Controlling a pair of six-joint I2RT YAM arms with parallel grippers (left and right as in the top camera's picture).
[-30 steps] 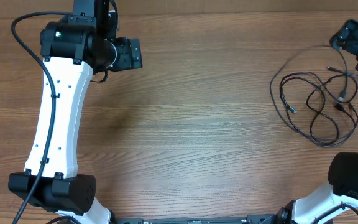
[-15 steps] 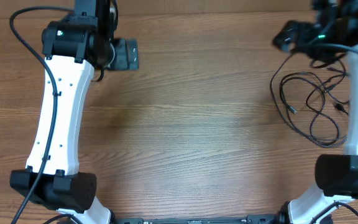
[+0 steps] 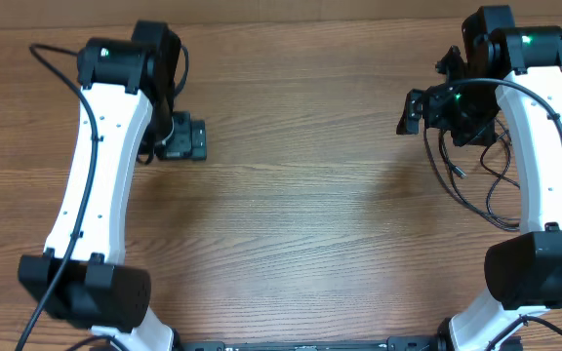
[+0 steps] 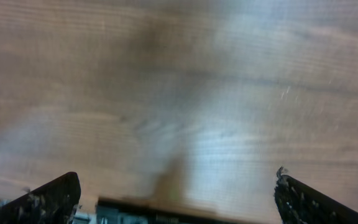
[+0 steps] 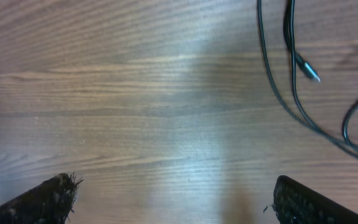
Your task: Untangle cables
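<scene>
Swinging leftward, the right gripper (image 3: 410, 112) now hangs over the left edge of the cables (image 3: 455, 168), and the left gripper (image 3: 183, 138) has come nearer on its own side. Right fingers (image 5: 51, 199) are spread wide with nothing between them, only bare wood below; a plug end (image 5: 307, 68) lies off to one side. Left fingers (image 4: 55, 198) gape wide too, gripping nothing. Cables sprawl in loose loops on the wooden table (image 3: 301, 195), right side, partly under the right arm (image 3: 544, 146).

Seemingly bare table (image 3: 301, 195) left of cables (image 5: 304, 65)
</scene>
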